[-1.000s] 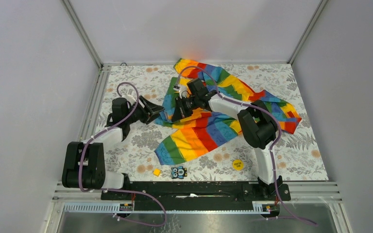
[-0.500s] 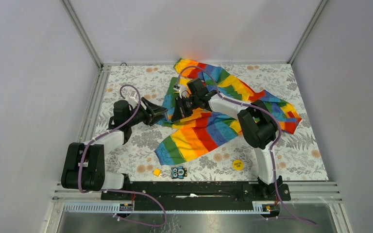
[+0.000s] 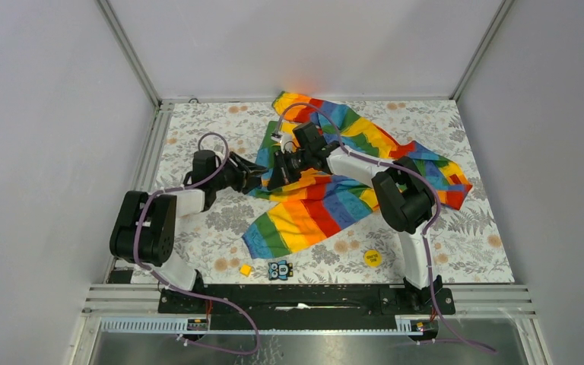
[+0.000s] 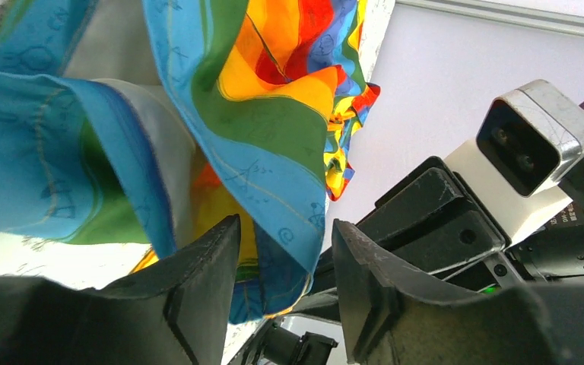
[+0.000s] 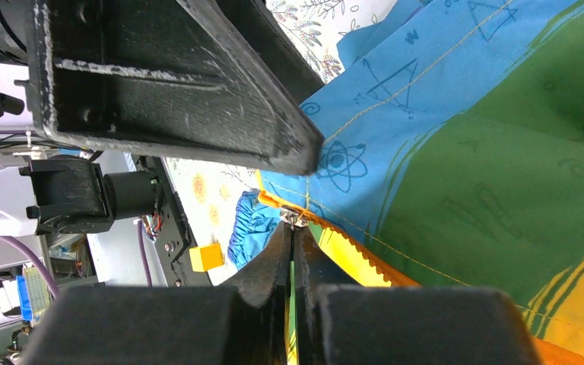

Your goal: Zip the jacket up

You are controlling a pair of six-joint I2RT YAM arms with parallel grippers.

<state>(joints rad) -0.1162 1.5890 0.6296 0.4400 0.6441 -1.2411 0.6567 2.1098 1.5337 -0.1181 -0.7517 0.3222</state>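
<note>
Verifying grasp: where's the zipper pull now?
Right wrist view, centre: the zipper pull sits at the fingertips of the shut right gripper, on the jacket edge where blue fabric meets the orange teeth.

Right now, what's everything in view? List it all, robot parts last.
jacket: one, rainbow stripes, middle to far right of the table
zipper: one, orange, along the jacket's edge
disc: one, yellow, near edge, right of centre
tag: one, black and pale blue, near edge, centre
cube: one, yellow, just left of the tag
table: one, grey floral cover, under everything
left arm: one, black and white, reaching to the jacket's left edge
right arm: one, black and white, over the jacket
left fingers: two, black, open, fabric at the gap
right fingers: two, black, shut on the jacket at the zipper
</note>
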